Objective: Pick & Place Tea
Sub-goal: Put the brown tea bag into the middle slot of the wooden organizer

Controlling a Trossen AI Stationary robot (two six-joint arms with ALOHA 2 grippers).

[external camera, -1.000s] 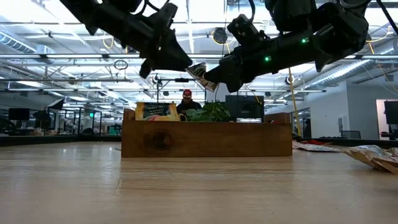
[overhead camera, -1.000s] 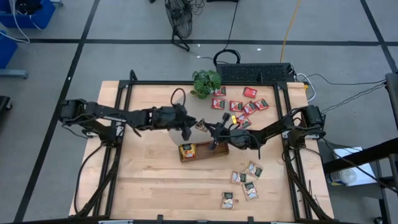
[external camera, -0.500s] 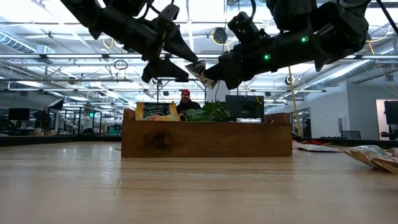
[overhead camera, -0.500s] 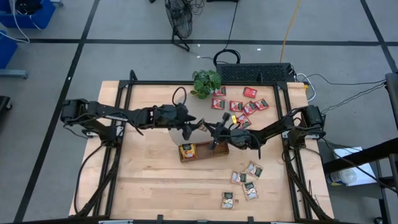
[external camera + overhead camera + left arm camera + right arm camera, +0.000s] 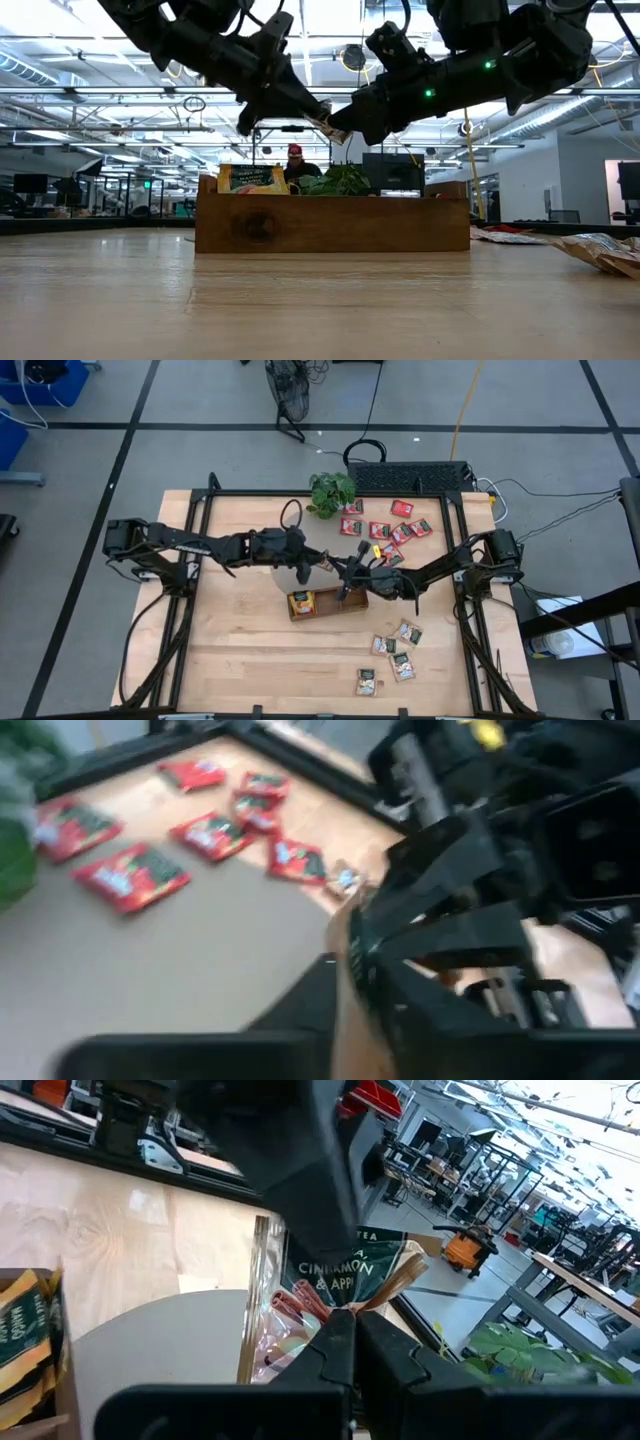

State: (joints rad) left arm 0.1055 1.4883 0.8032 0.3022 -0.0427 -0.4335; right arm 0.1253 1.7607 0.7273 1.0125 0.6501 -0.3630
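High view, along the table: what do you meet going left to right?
Left arm's base → left tool, meeting the right tool just behind the wooden tray → red tea packets → pale tea packets → right arm's base.

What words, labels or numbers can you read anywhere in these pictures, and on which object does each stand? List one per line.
"CINNAMON & APPLE", only partly legible, with "TEA" above it: on the tea packet pinched in the right gripper.
Print on the yellow packet standing in the wooden tray: too small to read.
Print on the red packets on the table: blurred, unreadable.
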